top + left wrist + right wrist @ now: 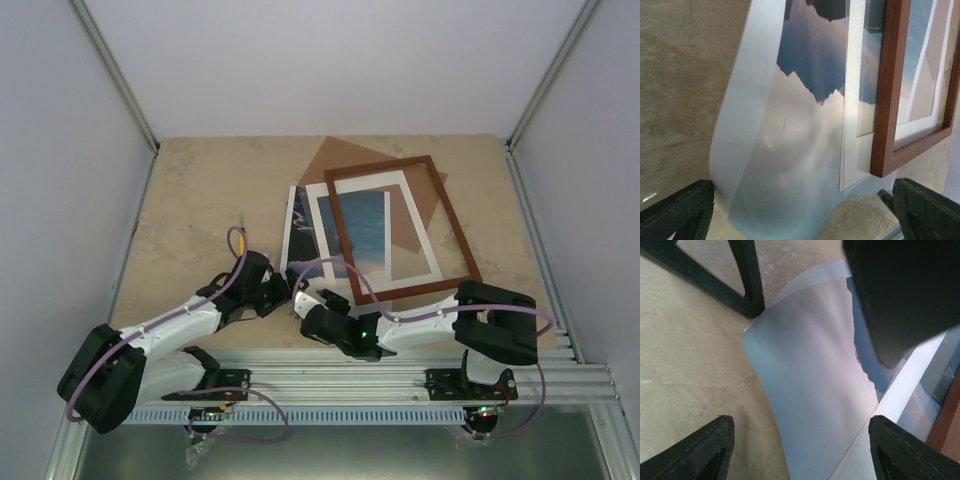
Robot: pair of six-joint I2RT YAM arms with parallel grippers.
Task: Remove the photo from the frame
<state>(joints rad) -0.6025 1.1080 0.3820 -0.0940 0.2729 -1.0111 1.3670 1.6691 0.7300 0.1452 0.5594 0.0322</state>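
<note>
- Two claws sit nearest the arms, just short of the frame's near left corner. The left claw (800, 205) is wide open, with a finger on either side of the photo's near edge, and holds nothing.
- The right claw (805, 450) is also open and empty. It faces the left one across that same edge.
- The photo (790, 165) lies on the table (200, 200), only about half of it to the left of the frame (888, 90). Its right part is tucked beneath the white mat (316, 215), which itself passes under the frame's left bar. So the photo is partly out, not yet clear.
- The photo's near edge curls up off the table, and that raised lip looks like the best place to grip. One claw could close gently on the lip and draw the sheet leftward, away from the frame. A hard pinch or an upward pull could crease the paper. Dragging might also shift the mat and frame, so the other claw might steady them.
- The photo's long axis runs near to far, roughly alongside the frame's left bar, leaning a little. Its pale sky end points toward the arms, and the dark cliffs lie farther off.
- Farthest away, a brown board (340, 155) shows beyond the frame's far left corner.
</note>
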